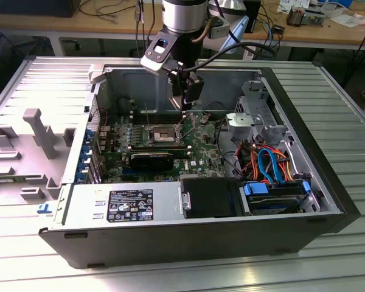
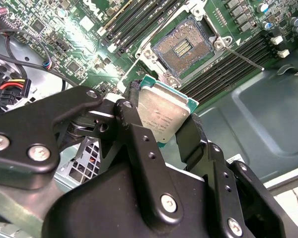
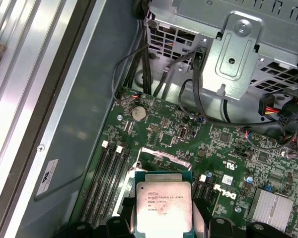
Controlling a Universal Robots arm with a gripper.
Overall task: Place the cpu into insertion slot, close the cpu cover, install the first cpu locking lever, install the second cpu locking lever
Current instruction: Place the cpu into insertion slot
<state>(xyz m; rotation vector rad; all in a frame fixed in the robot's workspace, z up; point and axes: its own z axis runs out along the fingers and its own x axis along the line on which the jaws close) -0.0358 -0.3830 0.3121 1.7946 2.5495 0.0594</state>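
Over the green motherboard (image 1: 201, 143), inside an open computer case (image 1: 170, 243) lying on its side on the metal counter (image 1: 334, 91), hangs the pincer (image 1: 185, 114). Its two black fingers (image 2: 134, 124) are pinching the cpu (image 2: 165, 110) by two of its side edges. The chip is up in the air with its silver top facing the wrist cameras. It touches nothing but the fingers.

The insertion slot (image 1: 164, 132) is open and has no chip in it. Its dark middle, full of tiny pins, shows in the second wrist view. In the exterior view the slot sits at about eight o'clock from the pincer, near it but not right under it. So I think the chip is off to one side of the slot and higher up. A thin locking lever (image 2: 242, 57) sticks out beside the slot.
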